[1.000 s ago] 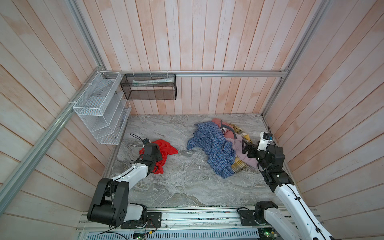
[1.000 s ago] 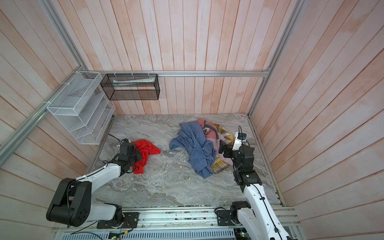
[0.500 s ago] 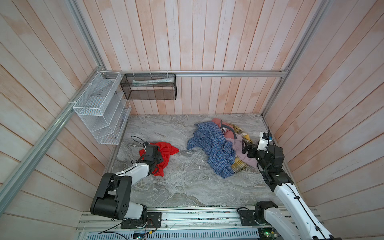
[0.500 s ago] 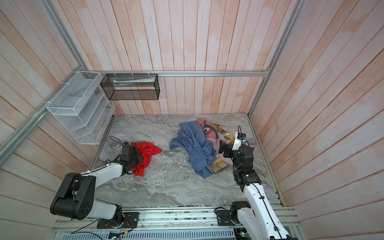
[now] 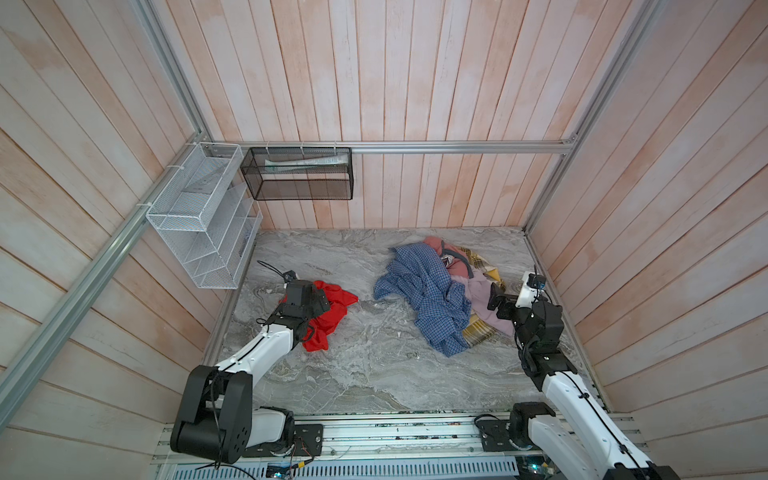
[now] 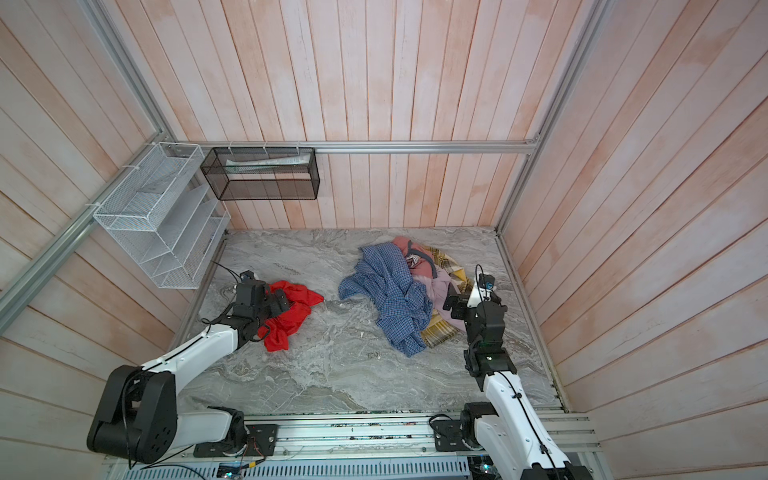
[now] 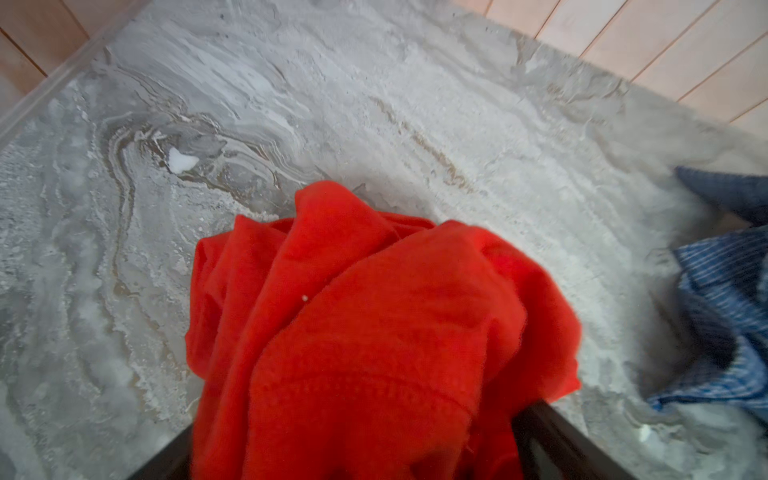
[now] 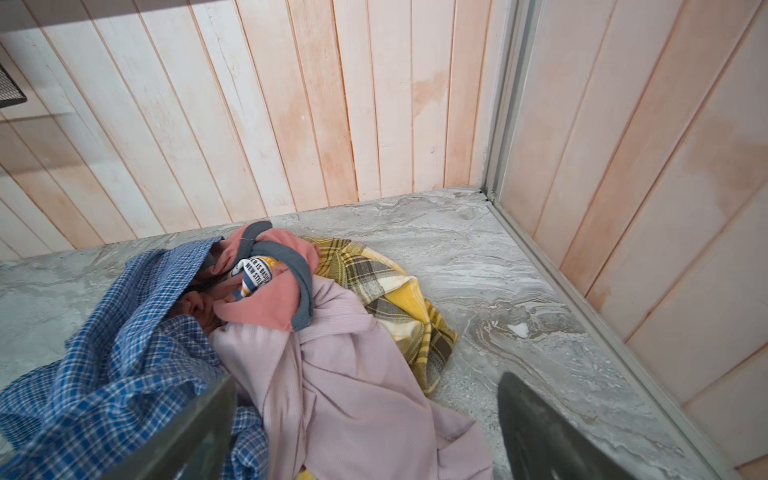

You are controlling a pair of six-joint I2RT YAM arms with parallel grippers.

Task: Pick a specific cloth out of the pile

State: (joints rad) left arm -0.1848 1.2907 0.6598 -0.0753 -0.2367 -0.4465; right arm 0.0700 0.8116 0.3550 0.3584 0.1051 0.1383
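In both top views the cloth point(image 5: 334, 305), plain red, lies crumpled on the desk point(image 5: 374, 374) left of centre, well apart from the pile point(image 5: 436, 291) at centre right. The left fingers point(image 7: 559, 442) stand spread wide and grip nothing, with the cloth bunched between them. The right fingers point(image 8: 536, 428) are spread wide too, empty, over the mauve piece point(image 8: 353, 395) at the pile's edge.

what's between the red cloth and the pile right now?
Only bare marble table. In both top views an uncovered strip separates the red cloth from the pile, whose nearest piece is the blue checked shirt. They do not touch.
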